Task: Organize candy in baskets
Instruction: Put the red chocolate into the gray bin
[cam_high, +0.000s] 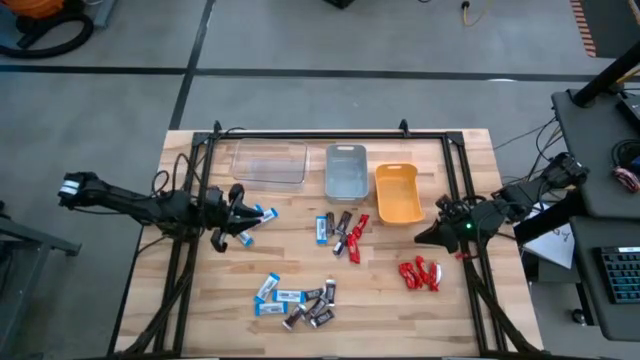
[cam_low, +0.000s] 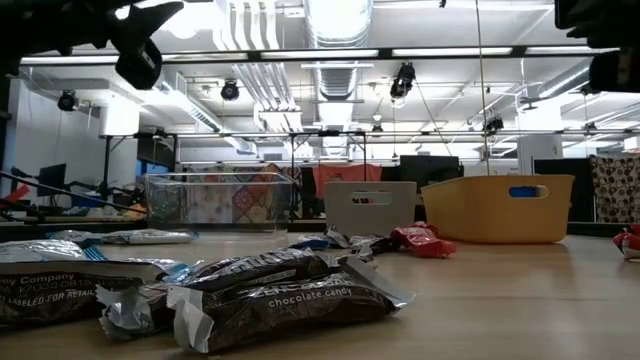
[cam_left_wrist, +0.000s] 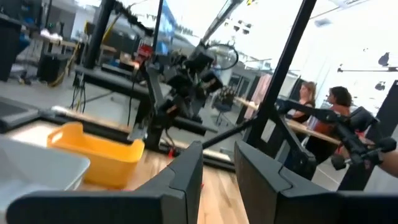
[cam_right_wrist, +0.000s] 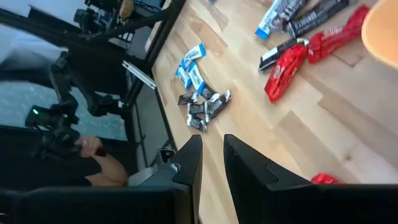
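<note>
Three baskets stand in a row at the far side: a clear one (cam_high: 270, 162), a grey-blue one (cam_high: 346, 170) and an orange-yellow one (cam_high: 397, 192). Candy lies on the table in groups. Two blue-and-white bars (cam_high: 262, 213) lie by my left gripper. A mixed blue, dark and red group (cam_high: 340, 232) lies mid-table. Blue and dark bars (cam_high: 296, 300) lie near the front, and red wrappers (cam_high: 420, 273) lie at the right. My left gripper (cam_high: 240, 215) hovers open and empty left of centre. My right gripper (cam_high: 425, 236) hovers open by a narrow gap, empty, just in front of the orange-yellow basket.
A black metal frame (cam_high: 330, 133) runs around the table, with posts near both arms. The dark bars (cam_low: 260, 290) lie close to the table's near edge. People show in the room beyond the table (cam_left_wrist: 323, 106). Bare wood lies at the front right (cam_high: 400, 320).
</note>
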